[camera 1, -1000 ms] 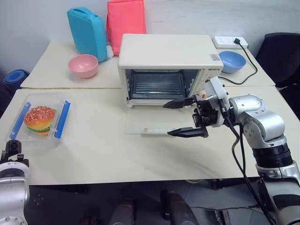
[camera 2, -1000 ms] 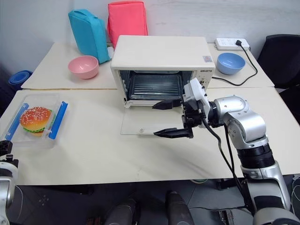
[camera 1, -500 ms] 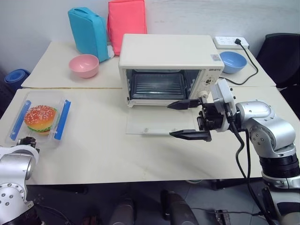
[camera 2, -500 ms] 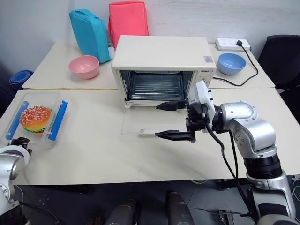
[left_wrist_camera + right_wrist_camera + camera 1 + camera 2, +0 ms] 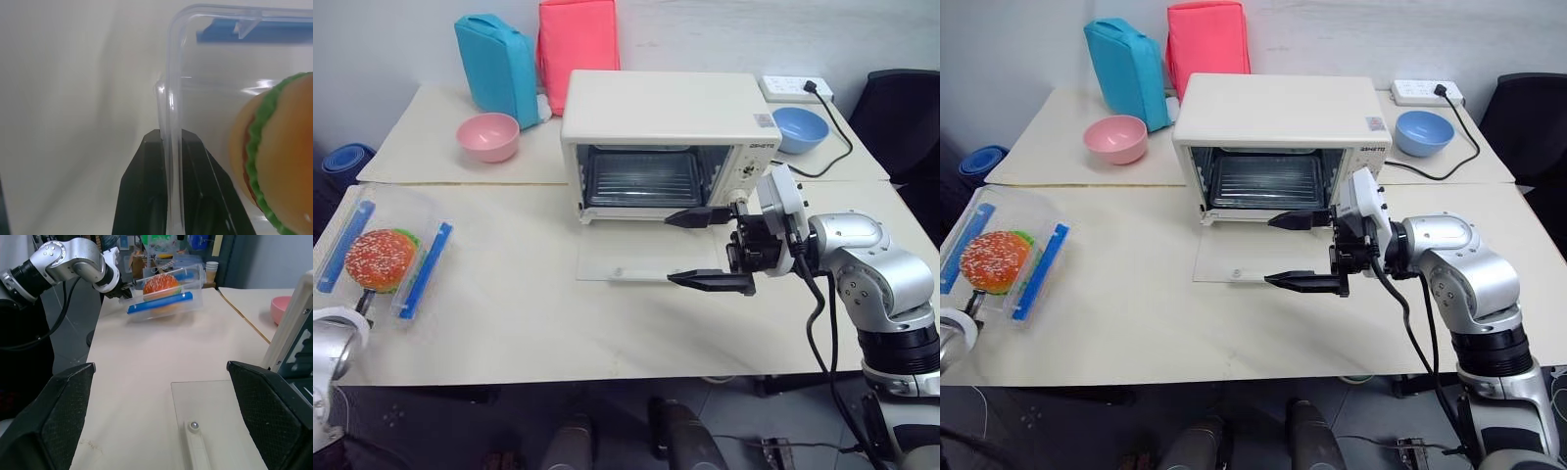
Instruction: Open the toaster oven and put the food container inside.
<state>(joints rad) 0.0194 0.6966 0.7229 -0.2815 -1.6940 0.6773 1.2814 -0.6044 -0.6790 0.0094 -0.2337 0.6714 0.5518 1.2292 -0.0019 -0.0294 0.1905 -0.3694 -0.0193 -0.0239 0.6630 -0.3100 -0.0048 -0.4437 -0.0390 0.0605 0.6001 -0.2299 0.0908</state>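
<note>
The food container, a clear box with blue side clips and a toy hamburger inside, sits tilted at the table's left edge. My left gripper is shut on its near wall, one black finger on each side of the clear rim. It shows again as the left gripper at the container's end. The cream toaster oven stands mid-table with its glass door folded down flat. My right gripper hovers open just over the door's right part, holding nothing.
A pink bowl and a blue bowl flank the oven. A blue bag and a pink bag stand at the back. A power strip with a cable lies back right, beside a black chair.
My left gripper has shut on the container's near wall. The container has tipped up and shifted to the left. The right gripper has drifted slightly right and stayed open.
</note>
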